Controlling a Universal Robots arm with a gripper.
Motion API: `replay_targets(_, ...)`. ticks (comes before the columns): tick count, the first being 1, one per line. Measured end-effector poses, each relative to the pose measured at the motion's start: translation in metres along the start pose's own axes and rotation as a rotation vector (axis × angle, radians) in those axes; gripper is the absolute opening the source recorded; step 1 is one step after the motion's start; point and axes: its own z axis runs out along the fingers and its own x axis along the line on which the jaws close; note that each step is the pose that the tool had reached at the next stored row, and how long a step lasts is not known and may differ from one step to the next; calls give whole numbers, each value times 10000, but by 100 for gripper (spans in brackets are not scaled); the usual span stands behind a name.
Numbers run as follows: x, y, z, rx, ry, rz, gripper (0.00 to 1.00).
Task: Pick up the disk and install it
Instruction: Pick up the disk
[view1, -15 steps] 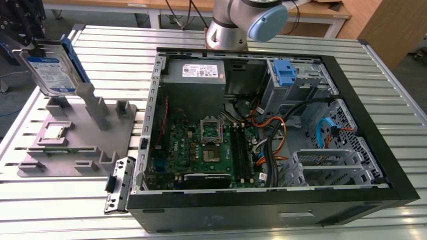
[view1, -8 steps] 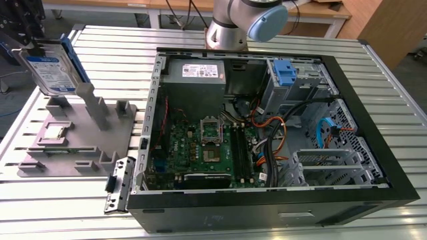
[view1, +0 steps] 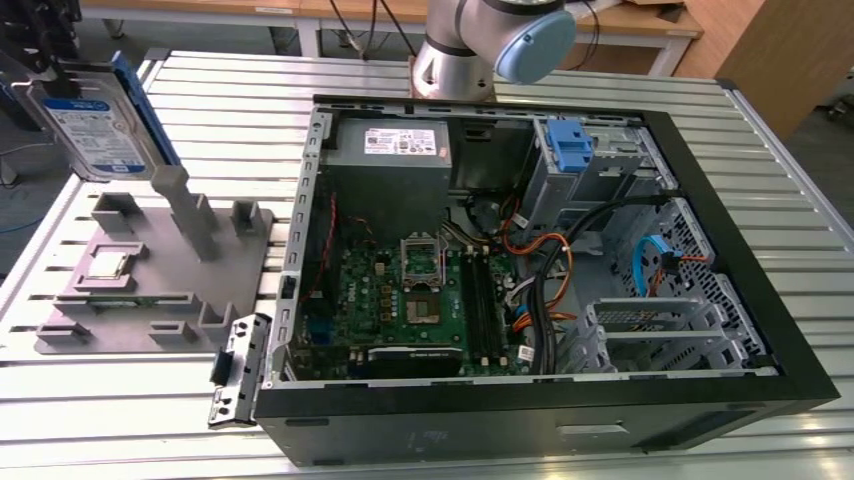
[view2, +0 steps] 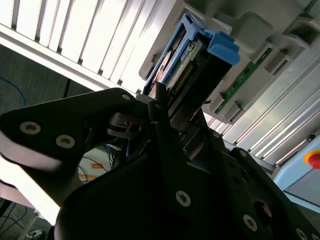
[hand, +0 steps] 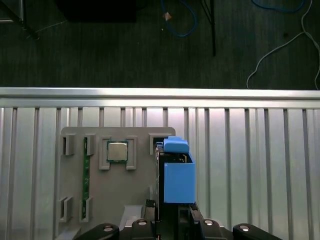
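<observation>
The disk (view1: 96, 125), silver with a white-and-blue label and a blue carrier frame, hangs tilted above the far end of the grey fixture (view1: 147, 285) at the exterior view's left. My gripper (view1: 60, 75) is shut on its upper end. In the second wrist view the black fingers (view2: 162, 112) clamp the disk (view2: 182, 62) edge-on, with its blue tab away from me. In the first wrist view the disk (hand: 179, 177) sticks out from the gripper (hand: 170, 217) over the fixture (hand: 115, 195).
An open computer case (view1: 747, 390) lies on the slatted metal table (view1: 787, 170), with motherboard, cables, a grey power-supply box (view1: 394, 145) and a blue-latched drive bay (view1: 570, 145). The fixture holds a processor chip (view1: 107, 263) and a memory stick (hand: 85, 172). The arm's base (view1: 467, 55) stands behind the case.
</observation>
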Motion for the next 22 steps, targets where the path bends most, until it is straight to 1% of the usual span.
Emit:
replay_targets(4, -8, 7, -125, 0, 0, 0, 35)
replay_targets(8, -12, 10, -199, 1, -1, 0, 35)
replay_targets(16, -23, 19, -374, 0, 0, 0, 35)
replay_targets(17, -23, 19, -385, 1, -1, -1, 35)
replay_targets(22, -23, 19, -389, 0, 0, 0, 35)
